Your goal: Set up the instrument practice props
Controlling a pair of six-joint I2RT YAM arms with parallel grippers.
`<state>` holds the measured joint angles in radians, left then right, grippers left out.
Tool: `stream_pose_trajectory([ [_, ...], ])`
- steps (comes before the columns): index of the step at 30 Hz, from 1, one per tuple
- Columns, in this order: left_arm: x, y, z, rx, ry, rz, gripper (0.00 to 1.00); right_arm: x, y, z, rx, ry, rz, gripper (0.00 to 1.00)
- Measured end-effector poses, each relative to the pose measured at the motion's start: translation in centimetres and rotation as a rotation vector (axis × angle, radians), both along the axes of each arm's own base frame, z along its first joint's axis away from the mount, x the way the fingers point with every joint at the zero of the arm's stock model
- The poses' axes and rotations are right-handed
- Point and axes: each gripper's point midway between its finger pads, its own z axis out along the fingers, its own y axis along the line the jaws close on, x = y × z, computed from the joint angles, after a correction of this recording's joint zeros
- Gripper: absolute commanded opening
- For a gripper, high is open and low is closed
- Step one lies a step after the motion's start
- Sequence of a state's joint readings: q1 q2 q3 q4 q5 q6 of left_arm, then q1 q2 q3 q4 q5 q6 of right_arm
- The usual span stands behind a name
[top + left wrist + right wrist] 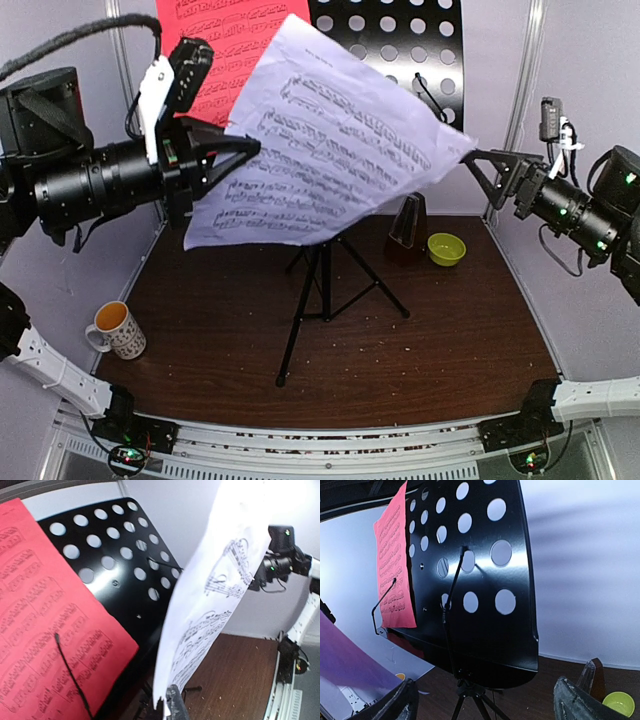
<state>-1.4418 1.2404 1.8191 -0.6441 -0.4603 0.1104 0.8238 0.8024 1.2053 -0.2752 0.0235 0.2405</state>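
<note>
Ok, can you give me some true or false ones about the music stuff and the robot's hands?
1. The red sheet sits on the music stand. True.
2. The left gripper pinches the white sheet. True.
3. The mug stands next to the metronome. False: the yellow-green bowl is beside it; the mug is over at the near left.
4. The right gripper is shut. False: its jaws stand open.
</note>
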Motion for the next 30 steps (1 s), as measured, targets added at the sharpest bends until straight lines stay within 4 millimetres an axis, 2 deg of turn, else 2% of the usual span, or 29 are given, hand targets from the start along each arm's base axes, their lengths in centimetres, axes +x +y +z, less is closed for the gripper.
stream_pose_trajectory([
  [3,1.7,1.0,2.6,-0.095,0.006,0.055,0.00,0.2,-0.5,0.8,-0.003,-0.004,-0.028,0.92],
  [7,3.5,2.4,6.6,-0.227,0.006,0.115,0.00,0.5,-1.0,3.1,0.024,-0.024,-0.063,0.88],
  [11,4.6,2.6,9.2,-0.326,0.013,0.138,0.00,1.1,-1.1,4.7,0.042,-0.033,-0.095,0.84],
  [16,6.4,2.5,10.3,-0.384,0.024,0.161,0.00,2.2,-0.4,5.8,0.044,-0.032,-0.111,0.78],
  [20,7.6,2.1,11.2,-0.413,0.016,0.177,0.00,3.2,0.8,5.9,0.024,-0.022,-0.111,0.72],
  [30,8.9,0.0,11.3,-0.402,-0.039,0.202,0.00,4.2,2.3,7.5,0.004,-0.028,-0.101,0.69],
])
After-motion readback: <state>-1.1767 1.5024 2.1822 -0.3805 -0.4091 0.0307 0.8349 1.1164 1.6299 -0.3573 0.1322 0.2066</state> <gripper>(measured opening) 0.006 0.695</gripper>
